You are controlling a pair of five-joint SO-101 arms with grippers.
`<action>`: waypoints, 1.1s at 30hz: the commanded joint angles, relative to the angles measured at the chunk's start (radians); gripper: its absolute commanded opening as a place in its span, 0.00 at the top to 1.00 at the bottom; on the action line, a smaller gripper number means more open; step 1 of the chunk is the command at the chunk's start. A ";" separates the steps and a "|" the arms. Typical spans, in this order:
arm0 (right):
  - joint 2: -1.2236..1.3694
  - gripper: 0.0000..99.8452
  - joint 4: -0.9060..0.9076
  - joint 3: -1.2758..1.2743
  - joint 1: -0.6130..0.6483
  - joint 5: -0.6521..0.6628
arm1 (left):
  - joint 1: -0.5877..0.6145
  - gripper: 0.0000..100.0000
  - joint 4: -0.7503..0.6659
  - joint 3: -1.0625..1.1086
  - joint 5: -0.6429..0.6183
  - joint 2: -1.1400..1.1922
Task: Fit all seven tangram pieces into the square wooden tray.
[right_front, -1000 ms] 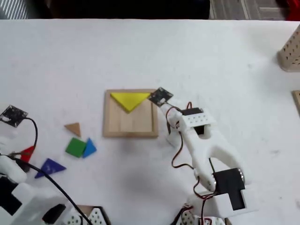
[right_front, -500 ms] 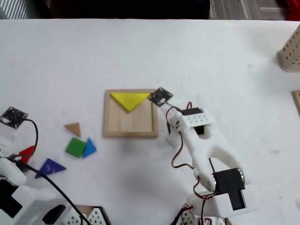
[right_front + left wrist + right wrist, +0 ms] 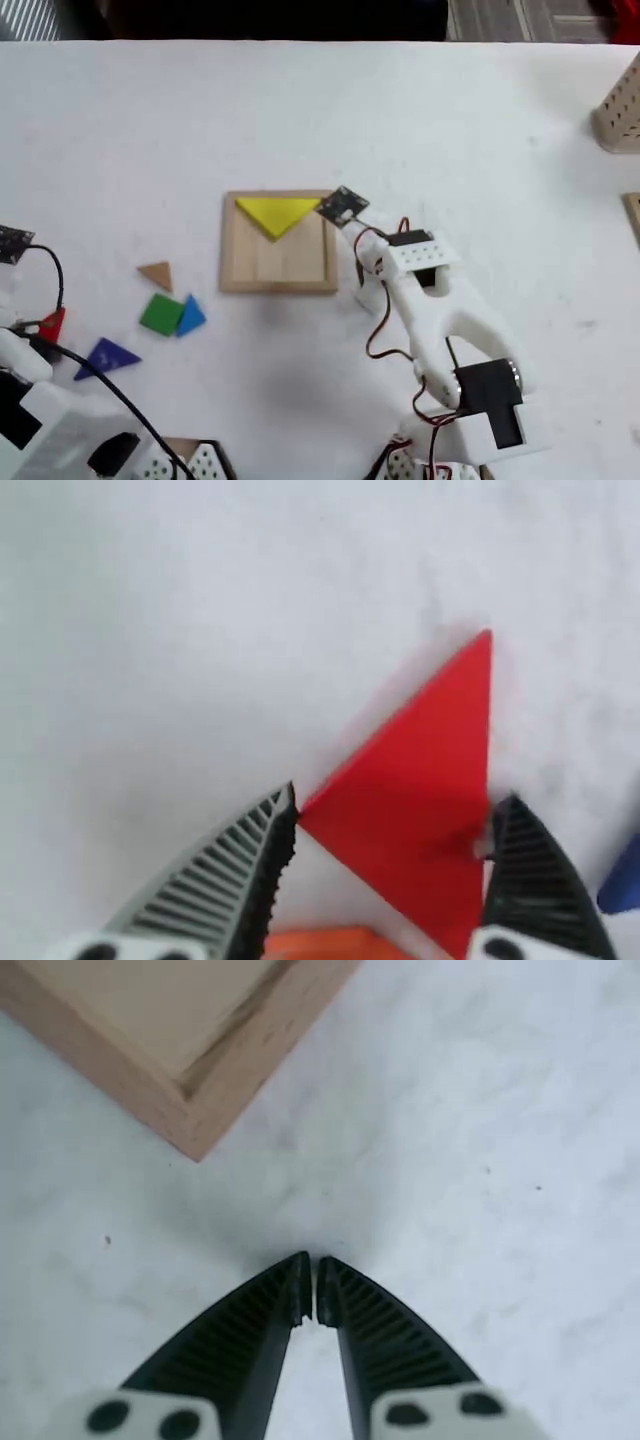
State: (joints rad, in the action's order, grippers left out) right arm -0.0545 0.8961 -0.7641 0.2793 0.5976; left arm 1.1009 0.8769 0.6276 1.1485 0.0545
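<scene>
The square wooden tray [image 3: 300, 268] lies mid-table with a yellow triangle [image 3: 276, 213] along its far edge. A red triangle [image 3: 51, 324] rests on the table at the far left, and my left gripper [image 3: 395, 820] is shut on it, one finger at its corner and the other against its opposite edge [image 3: 430, 810]. Loose pieces lie between it and the tray: a tan triangle [image 3: 156, 274], a green square [image 3: 162, 314], a light blue triangle [image 3: 191, 316] and a dark blue triangle [image 3: 107, 355]. My right gripper [image 3: 312, 1290] hangs shut and empty over bare table beside a tray corner [image 3: 195, 1120].
The right arm [image 3: 430, 310] stretches from the near edge to the tray's right side. Wooden blocks [image 3: 620, 115] stand at the far right edge. White tabletop lies open behind and to the right of the tray.
The left arm has shifted a little to the left, and the red triangle has slid slightly left with it. The right arm and the other pieces have not moved.
</scene>
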 commanded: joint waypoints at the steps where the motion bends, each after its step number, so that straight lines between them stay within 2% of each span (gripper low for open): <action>1: -0.024 0.98 0.021 -0.005 0.024 0.011 | 0.027 0.64 -0.005 -0.054 -0.083 -0.013; 5: -0.024 0.98 0.021 -0.005 0.024 0.011 | 0.047 0.56 -0.006 -0.055 -0.127 -0.015; 14: -0.024 0.98 0.021 -0.006 0.025 0.011 | 0.061 0.56 -0.015 -0.018 -0.133 -0.007; 19: -0.024 0.98 0.021 -0.006 0.025 0.011 | 0.054 0.56 -0.160 0.094 -0.137 -0.007; 25: -0.024 0.98 0.021 -0.006 0.025 0.011 | 0.048 0.56 -0.333 0.196 -0.213 -0.007; 28: -0.024 0.98 0.030 -0.006 0.025 0.011 | 0.039 0.58 -0.342 0.210 -0.213 -0.007; 33: -0.024 0.98 0.031 -0.006 0.025 0.011 | 0.038 0.66 -0.341 0.201 -0.207 -0.013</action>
State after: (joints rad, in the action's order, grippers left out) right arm -0.0545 0.9022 -0.7641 0.2823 0.5976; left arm 1.1592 0.6068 0.8332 0.9628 0.0345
